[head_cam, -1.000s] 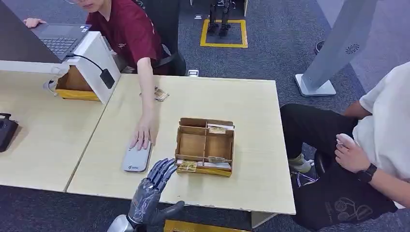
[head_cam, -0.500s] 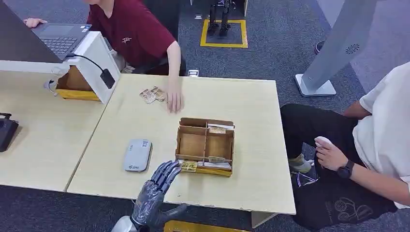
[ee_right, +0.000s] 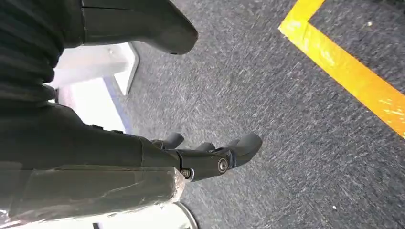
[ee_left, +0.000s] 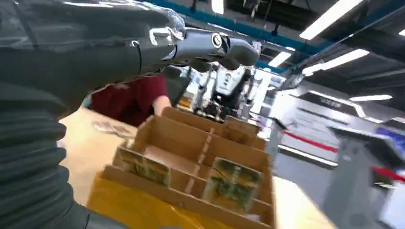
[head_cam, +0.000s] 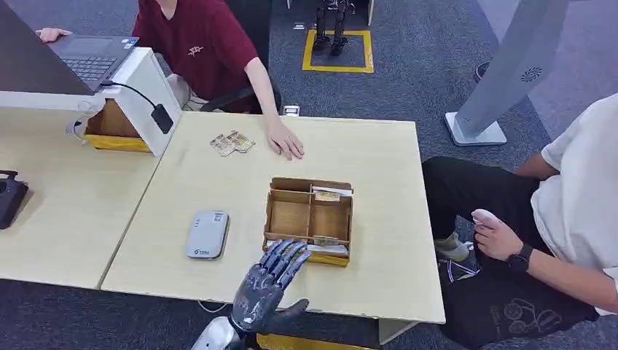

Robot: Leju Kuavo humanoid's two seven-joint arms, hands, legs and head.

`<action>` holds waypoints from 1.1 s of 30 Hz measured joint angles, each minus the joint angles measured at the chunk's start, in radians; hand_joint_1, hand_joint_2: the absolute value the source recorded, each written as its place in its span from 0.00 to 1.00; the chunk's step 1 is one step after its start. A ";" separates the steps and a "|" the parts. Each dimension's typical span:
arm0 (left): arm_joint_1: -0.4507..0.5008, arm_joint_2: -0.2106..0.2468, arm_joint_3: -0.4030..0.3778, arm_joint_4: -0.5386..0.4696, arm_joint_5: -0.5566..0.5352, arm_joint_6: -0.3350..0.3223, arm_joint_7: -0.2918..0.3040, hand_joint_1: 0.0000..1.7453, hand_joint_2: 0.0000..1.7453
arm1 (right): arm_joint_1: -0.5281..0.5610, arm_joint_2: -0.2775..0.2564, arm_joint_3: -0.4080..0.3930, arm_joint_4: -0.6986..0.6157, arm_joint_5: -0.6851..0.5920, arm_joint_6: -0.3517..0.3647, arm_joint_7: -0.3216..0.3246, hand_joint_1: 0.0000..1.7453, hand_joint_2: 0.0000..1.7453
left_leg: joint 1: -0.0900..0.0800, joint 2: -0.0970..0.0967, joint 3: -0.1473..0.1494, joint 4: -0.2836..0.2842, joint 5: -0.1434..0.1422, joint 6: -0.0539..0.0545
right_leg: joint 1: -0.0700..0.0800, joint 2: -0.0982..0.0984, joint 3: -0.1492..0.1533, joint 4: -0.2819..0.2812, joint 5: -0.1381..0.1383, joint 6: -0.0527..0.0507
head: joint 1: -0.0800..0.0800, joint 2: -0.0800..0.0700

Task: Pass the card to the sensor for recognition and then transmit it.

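Note:
A brown cardboard box (head_cam: 310, 219) with several compartments stands in the middle of the table. Cards stand in it: one at its far right (head_cam: 327, 195), one in its near slot (head_cam: 325, 240). My left hand (head_cam: 266, 284) hovers at the box's near edge, fingers spread, holding nothing. In the left wrist view the fingers (ee_left: 210, 45) reach over the box (ee_left: 191, 157) and two upright cards (ee_left: 143, 166) (ee_left: 232, 179). The grey card sensor (head_cam: 207, 234) lies flat left of the box. My right hand (ee_right: 205, 157) hangs over the carpet, holding nothing.
A person in red sits at the far side, one hand (head_cam: 284, 142) flat on the table (head_cam: 379, 160) beside a small heap of cards (head_cam: 232, 143). Another person (head_cam: 576, 197) sits at the right. A laptop (head_cam: 87, 58) and a white stand (head_cam: 138, 95) are far left.
My left hand has moved right, to the box's near edge, and covers the near-left card. The person's hand left the sensor and now rests beside the heap of cards.

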 joint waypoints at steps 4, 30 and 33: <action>-0.007 -0.024 0.091 0.003 -0.033 0.000 0.024 0.00 1.00 | -0.011 0.005 0.007 0.000 0.006 0.005 0.010 0.00 1.00 | 0.000 0.002 0.002 0.000 0.000 0.000 | 0.000 0.003 0.000 0.001 0.000 0.000 | -0.001 0.000; -0.011 -0.034 0.167 0.026 0.000 0.000 0.071 0.00 1.00 | -0.022 0.007 0.017 0.000 0.022 0.012 0.013 0.00 1.00 | 0.000 0.001 0.002 0.000 0.000 0.000 | 0.000 0.002 0.000 0.001 0.000 0.000 | -0.001 0.000; -0.016 -0.035 0.167 0.043 -0.011 0.001 0.075 0.00 1.00 | -0.024 0.007 0.018 0.000 0.024 0.013 0.013 0.00 1.00 | 0.000 0.001 0.002 0.000 0.000 0.000 | 0.000 0.002 0.000 0.001 0.000 0.000 | -0.001 0.000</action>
